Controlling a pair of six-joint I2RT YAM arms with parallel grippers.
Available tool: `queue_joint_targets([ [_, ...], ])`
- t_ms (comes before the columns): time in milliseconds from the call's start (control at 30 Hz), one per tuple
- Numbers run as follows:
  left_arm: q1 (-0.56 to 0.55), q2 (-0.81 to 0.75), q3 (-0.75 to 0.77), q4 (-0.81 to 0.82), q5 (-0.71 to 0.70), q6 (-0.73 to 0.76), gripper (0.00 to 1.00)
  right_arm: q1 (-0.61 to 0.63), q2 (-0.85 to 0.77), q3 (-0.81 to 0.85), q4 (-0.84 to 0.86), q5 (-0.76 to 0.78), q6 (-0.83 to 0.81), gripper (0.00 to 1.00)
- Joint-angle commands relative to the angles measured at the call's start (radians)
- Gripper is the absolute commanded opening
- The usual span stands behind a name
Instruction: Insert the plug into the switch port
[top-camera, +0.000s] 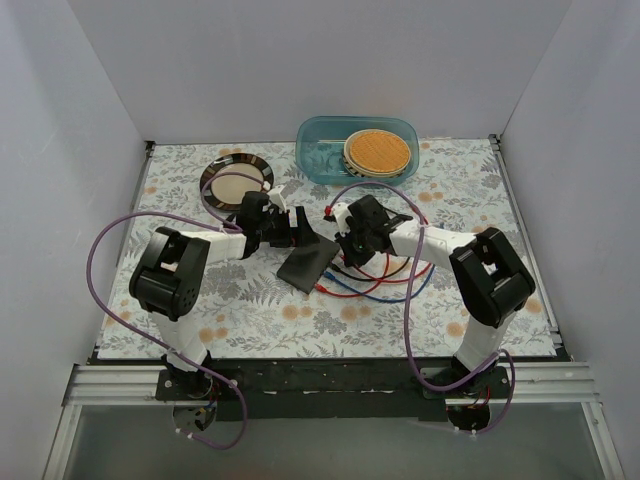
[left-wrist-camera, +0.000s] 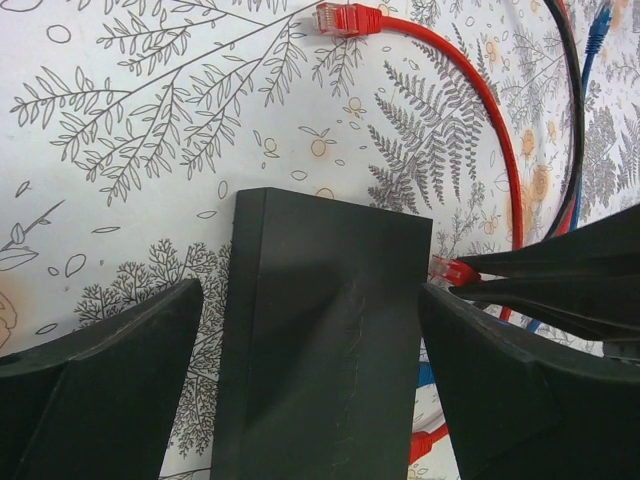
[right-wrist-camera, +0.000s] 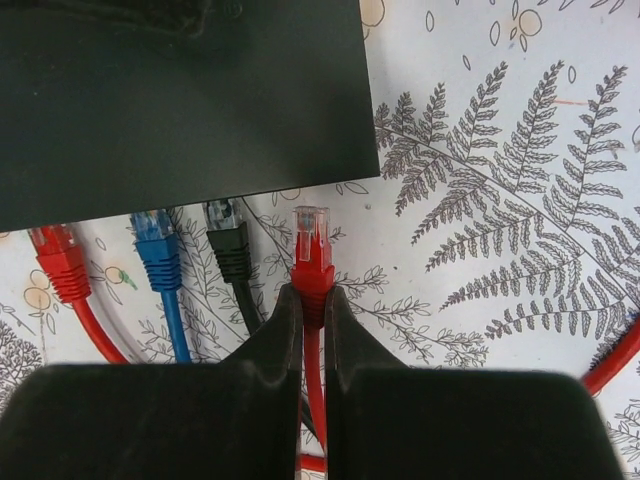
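Beside the flat dark grey box (right-wrist-camera: 180, 90), the right gripper (right-wrist-camera: 312, 300) is squeezing a red plastic plug (right-wrist-camera: 311, 245) pointing at it; the left gripper (left-wrist-camera: 310, 310) is straddling it, fingers spread.

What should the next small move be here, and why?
Probably close the left gripper on the switch to brace it: its fingers flank it with a gap, while the right gripper pinches the red plug just short of the switch's edge.
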Motion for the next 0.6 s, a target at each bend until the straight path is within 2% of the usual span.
queue_joint_targets([
  [0,0.008,-0.021,0.007,0.021,0.043,0.023,0.88,-0.005,0.029,0.063,-0.032,-0.002,-0.016,0.01],
  [567,0.013,-0.018,0.016,0.002,0.064,0.026,0.86,-0.003,0.068,0.084,-0.046,-0.004,0.015,0.01],
])
